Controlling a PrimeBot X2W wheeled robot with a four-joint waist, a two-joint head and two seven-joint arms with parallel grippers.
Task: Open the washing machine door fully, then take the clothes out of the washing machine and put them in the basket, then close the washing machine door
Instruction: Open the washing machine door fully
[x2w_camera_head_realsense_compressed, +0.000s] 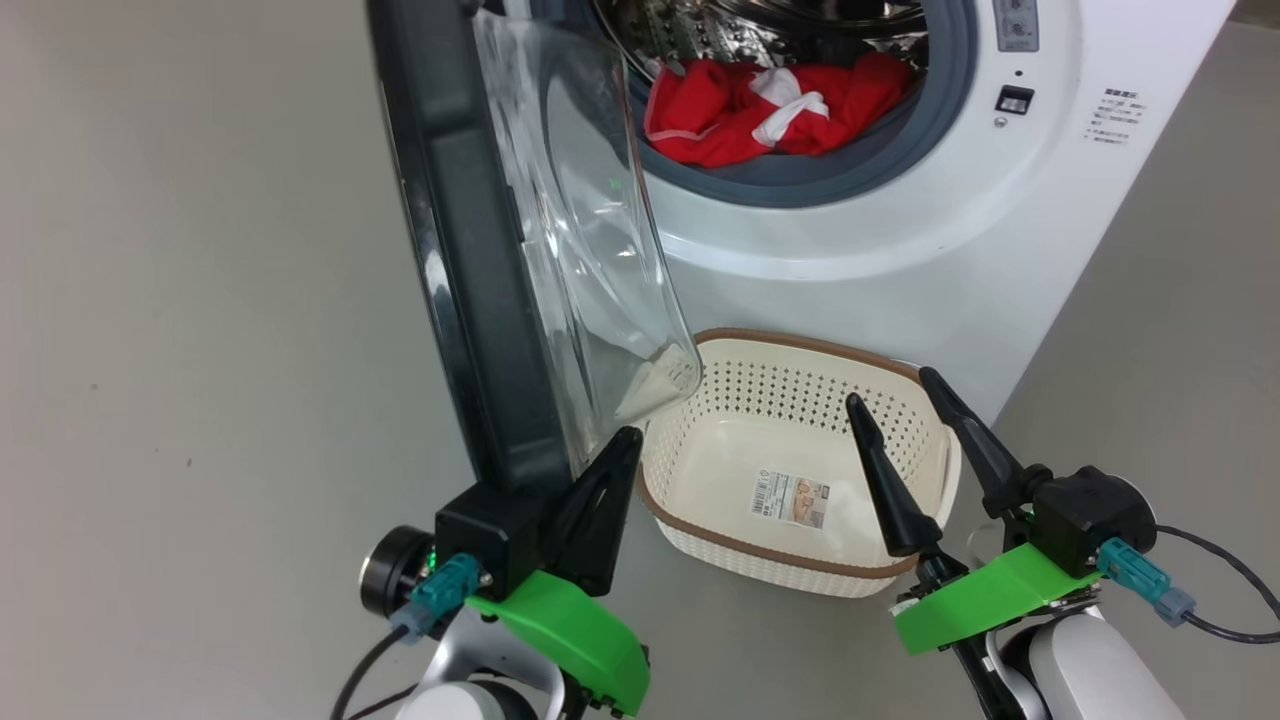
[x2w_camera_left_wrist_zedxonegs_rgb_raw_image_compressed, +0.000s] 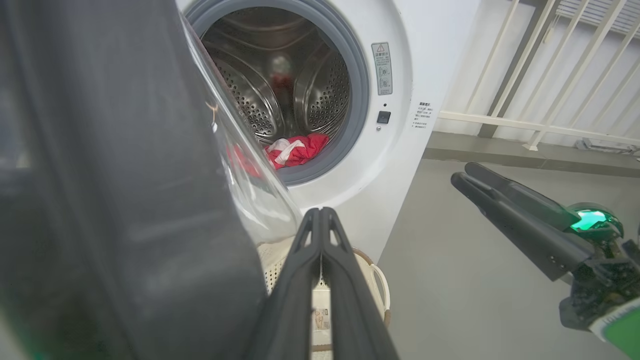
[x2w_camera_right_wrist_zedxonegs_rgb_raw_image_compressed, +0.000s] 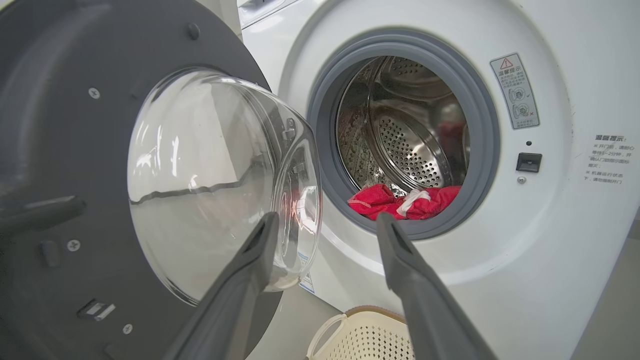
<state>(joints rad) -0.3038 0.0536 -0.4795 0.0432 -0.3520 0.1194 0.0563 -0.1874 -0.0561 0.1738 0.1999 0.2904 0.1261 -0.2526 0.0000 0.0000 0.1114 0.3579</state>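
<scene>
The washing machine (x2w_camera_head_realsense_compressed: 1000, 230) (x2w_camera_left_wrist_zedxonegs_rgb_raw_image_compressed: 400, 165) (x2w_camera_right_wrist_zedxonegs_rgb_raw_image_compressed: 550, 240) stands with its door (x2w_camera_head_realsense_compressed: 480, 270) (x2w_camera_left_wrist_zedxonegs_rgb_raw_image_compressed: 115, 200) (x2w_camera_right_wrist_zedxonegs_rgb_raw_image_compressed: 75, 165) swung about halfway open, edge-on in the head view. Red and white clothes (x2w_camera_head_realsense_compressed: 780, 110) (x2w_camera_left_wrist_zedxonegs_rgb_raw_image_compressed: 295, 150) (x2w_camera_right_wrist_zedxonegs_rgb_raw_image_compressed: 405, 201) lie at the drum's front lip. The cream basket (x2w_camera_head_realsense_compressed: 800, 400) (x2w_camera_right_wrist_zedxonegs_rgb_raw_image_compressed: 365, 335) sits on the floor below the opening with nothing in it. My left gripper (x2w_camera_head_realsense_compressed: 625, 440) (x2w_camera_left_wrist_zedxonegs_rgb_raw_image_compressed: 320, 212) is shut with nothing in it, right beside the door's lower edge. My right gripper (x2w_camera_head_realsense_compressed: 895, 385) (x2w_camera_right_wrist_zedxonegs_rgb_raw_image_compressed: 325, 220) hangs open over the basket's right side.
Grey floor (x2w_camera_head_realsense_compressed: 180, 400) spreads to the left of the door and right of the machine. A white railing (x2w_camera_left_wrist_zedxonegs_rgb_raw_image_compressed: 550, 100) stands behind the machine's right side. The right gripper's fingers (x2w_camera_left_wrist_zedxonegs_rgb_raw_image_compressed: 510, 210) also cross the left wrist view.
</scene>
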